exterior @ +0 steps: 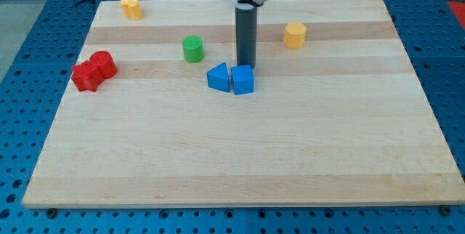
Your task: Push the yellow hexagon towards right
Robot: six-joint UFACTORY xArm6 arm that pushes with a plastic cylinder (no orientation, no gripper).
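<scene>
Camera view shows the tip [247,67] just behind the blue cube [243,80], well left of the untouched yellow hexagon [294,35]; the rod has no jaws, and the push looks unstarted

The setting is a robotics lab bench: a pale wooden board [240,147] rests on a blue perforated mounting table [43,16], with small coloured test blocks placed on it.

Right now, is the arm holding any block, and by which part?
Nothing is held. My tip stands just behind the blue cube, to the view's left of the yellow hexagon.
</scene>
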